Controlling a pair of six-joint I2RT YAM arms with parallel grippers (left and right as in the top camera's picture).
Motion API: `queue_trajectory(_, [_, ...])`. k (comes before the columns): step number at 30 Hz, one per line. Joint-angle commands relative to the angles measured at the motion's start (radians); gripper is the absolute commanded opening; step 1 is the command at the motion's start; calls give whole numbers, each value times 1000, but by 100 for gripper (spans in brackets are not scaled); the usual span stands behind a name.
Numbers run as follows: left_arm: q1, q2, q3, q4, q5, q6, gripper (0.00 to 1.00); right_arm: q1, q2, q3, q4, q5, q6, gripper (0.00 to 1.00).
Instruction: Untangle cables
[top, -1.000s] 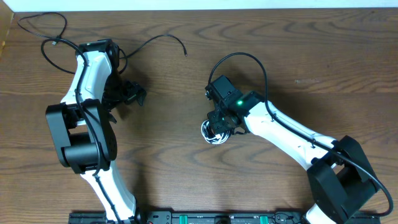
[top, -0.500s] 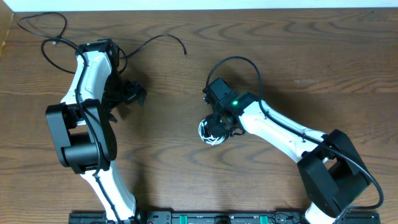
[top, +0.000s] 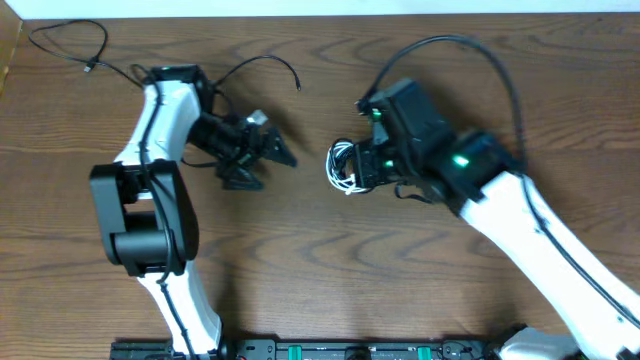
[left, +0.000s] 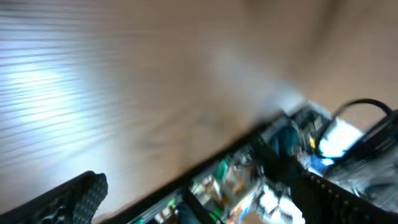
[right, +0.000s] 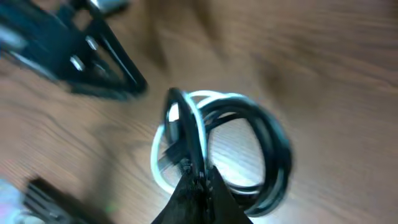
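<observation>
Both wrist views are smeared with blur. In the left wrist view we make out only two dark fingers (left: 81, 194) at the lower corners, set far apart with blurred clutter between them. The clutter along the bottom edge is unreadable. We record the left gripper (top: 262, 160) as spread wide and holding nothing.

In the overhead view the right arm is cut off at 4 o'clock.

We count two arms, two grippers, one coil (top: 342, 166) and two loose black runs. The right gripper (right: 193, 183) is pinched narrow on the coil, whose black and white strands we cannot count. The coil shows near the table's centre, at that gripper's 9 o'clock. One black run (top: 92, 66) lies at the table's 10 o'clock, the other (top: 265, 58) towards 11 o'clock. The left arm covers the stretch between them, so we cannot tell whether they join.
</observation>
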Motion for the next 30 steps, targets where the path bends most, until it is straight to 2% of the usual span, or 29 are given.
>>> queue_trajectory(1, [-45, -3, -2, -13, 131, 154, 99, -1, -12, 1, 0, 0, 139, 1])
queue_trajectory(4, [-79, -3, -2, -13, 131, 155, 99, 0, -10, 0, 5, -23, 115, 2])
queue_trajectory(6, [-96, -3, -2, -13, 131, 155, 99, 0, -3, -1, -31, 93, 132, 1])
queue_trajectory(9, [-120, -3, -2, -22, 137, 155, 99, -1, 14, -3, -102, 225, 246, 2])
queue_trajectory(25, [-228, -3, -2, 13, 247, 142, 98, 18, 109, -3, 6, 19, 317, 1])
queue_trajectory(27, [-229, -3, -2, 35, 246, 122, 90, 18, 109, -2, 19, 11, 317, 1])
queue_trajectory(30, [-228, -3, -2, 69, 243, 85, 84, 12, 100, -2, 31, -11, 317, 1])
